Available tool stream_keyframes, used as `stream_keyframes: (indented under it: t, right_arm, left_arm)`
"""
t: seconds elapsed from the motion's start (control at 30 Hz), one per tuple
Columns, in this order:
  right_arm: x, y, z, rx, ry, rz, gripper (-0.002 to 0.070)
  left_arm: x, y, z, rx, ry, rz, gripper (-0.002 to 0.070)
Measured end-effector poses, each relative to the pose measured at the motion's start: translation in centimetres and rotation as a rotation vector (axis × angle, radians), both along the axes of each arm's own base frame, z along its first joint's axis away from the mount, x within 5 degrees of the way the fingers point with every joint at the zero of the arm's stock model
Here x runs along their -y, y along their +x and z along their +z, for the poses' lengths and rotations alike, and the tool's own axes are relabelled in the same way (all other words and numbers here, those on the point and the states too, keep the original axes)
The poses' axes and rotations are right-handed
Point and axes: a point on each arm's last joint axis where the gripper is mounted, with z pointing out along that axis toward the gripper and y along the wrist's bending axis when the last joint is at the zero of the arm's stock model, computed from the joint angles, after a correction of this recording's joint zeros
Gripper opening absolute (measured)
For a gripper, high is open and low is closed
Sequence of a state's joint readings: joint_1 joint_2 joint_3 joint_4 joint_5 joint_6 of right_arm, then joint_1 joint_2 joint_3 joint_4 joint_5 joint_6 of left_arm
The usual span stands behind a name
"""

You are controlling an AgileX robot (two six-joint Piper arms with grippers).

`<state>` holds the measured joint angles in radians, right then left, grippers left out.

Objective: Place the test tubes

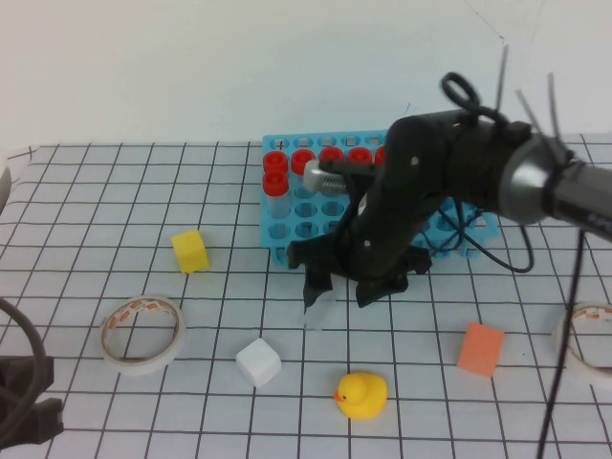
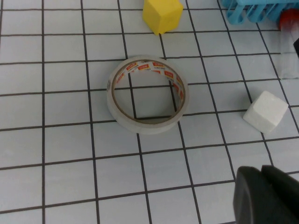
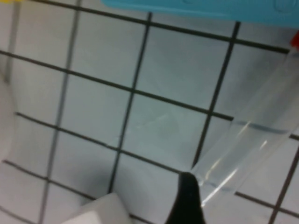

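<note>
At the centre of the frame, the right pincer [image 1: 341, 287]: low over the desk [image 1: 115, 191], jaws spread wide, nothing clamped between them. Just under the finger on the frame's left, a clear test tube [image 1: 318, 308], lying flat and slantwise on the grid, red cap toward the rack, apparently free of any grip. In the wrist view, one dark fingertip [image 3: 187, 200] right beside the glass, touching or nearly so; cannot tell which.

Directly behind, toward the upper centre, the blue rack [image 1: 277, 247], with a row of red-capped tubes [image 1: 303, 161] standing along its far edge and one more in the next row. Right end of that row hidden by the arm. Front holes seemingly unfilled.

Further out: yellow cube [image 1: 189, 251] left of centre, tape roll [image 1: 142, 332] lower left, white cube [image 1: 258, 361] and yellow duck [image 1: 362, 394] at lower centre, orange block [image 1: 480, 348] lower right. Bottom left corner: left pincer [image 2: 260, 179], closed tight, holding nothing, well apart from the rack.

Judged from this: well underway, not finished. Several tubes racked, but this one yet to be gripped, stood upright and lowered into a free hole.
</note>
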<state>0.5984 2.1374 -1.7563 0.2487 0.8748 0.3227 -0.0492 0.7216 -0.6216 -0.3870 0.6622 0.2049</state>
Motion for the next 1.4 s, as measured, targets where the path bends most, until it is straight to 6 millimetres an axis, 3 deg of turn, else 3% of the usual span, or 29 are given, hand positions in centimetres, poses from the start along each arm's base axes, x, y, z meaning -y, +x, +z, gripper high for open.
stream_keyframes:
  t: [0.3,0.57,1.2,1.4]
  right_arm:
    - [-3.0,-0.1,-0.9,0.022,-0.164,0.096,0.0512]
    - [-2.9,-0.4,-1.1,-0.023,-0.233,0.155,0.0429]
    - [-3.1,0.0,-1.0,0.034,-0.225,0.162,0.0425]
    - [-3.3,0.2,-2.0,0.022,-0.233,0.161,0.0422]
  left_arm:
    - [0.1,0.0,0.0,-0.003,-0.01,-0.001,-0.0002]
    - [0.1,-0.1,-0.1,-0.018,-0.01,-0.007,-0.0002]
    - [0.2,-0.3,-0.3,-0.047,-0.009,-0.019,-0.0002]
    - [0.2,-0.3,-0.3,-0.046,-0.006,-0.022,-0.0002]
